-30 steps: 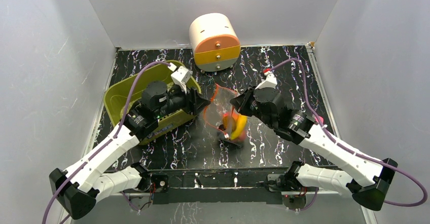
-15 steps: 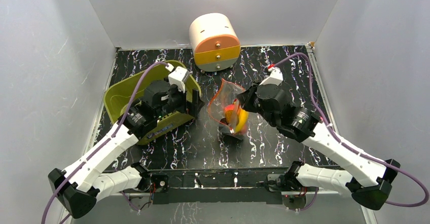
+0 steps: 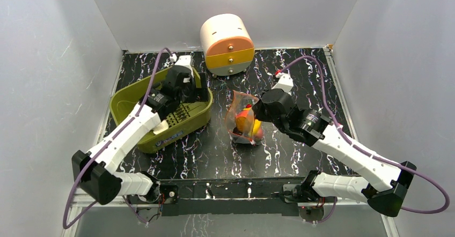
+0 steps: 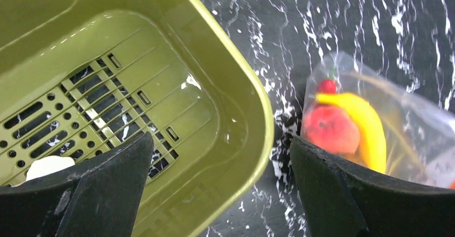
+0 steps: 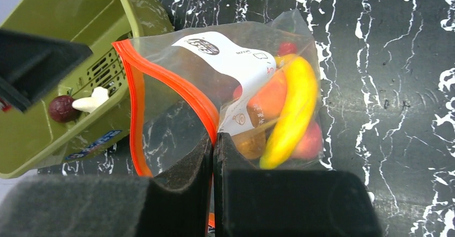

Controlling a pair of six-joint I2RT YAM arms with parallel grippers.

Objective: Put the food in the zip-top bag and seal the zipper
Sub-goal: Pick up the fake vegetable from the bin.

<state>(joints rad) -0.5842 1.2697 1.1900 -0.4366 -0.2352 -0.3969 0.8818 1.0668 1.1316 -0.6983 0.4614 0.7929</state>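
Right wrist view: the right jaws are pressed shut on the zipper (image 5: 171, 81) edge of the bag (image 5: 236, 65), holding the mouth raised and gaping, while the bag's bottom appears to rest on the counter (image 5: 402, 87). Inside the bag lie a banana (image 5: 290, 113), a red fruit (image 5: 311, 140) and an orange piece (image 5: 268, 100). The left jaws stand wide and hold nothing; they hang over the corner of the basket (image 4: 214, 113), apart from the bag. Status: part of the food is bagged. A purple ball (image 5: 61, 109) and a white piece (image 5: 92, 102) lie in the basket, so loading appears unfinished, and the zipper is not yet sealed. Judged remaining: transfer those pieces, then press the zipper closed along its length. Change from one second earlier: the left jaws were then narrower and at the bag mouth, opposite the right jaws. They have since opened fully, and the left arm has swung back over the basket, leaving the bag to the right jaws alone.
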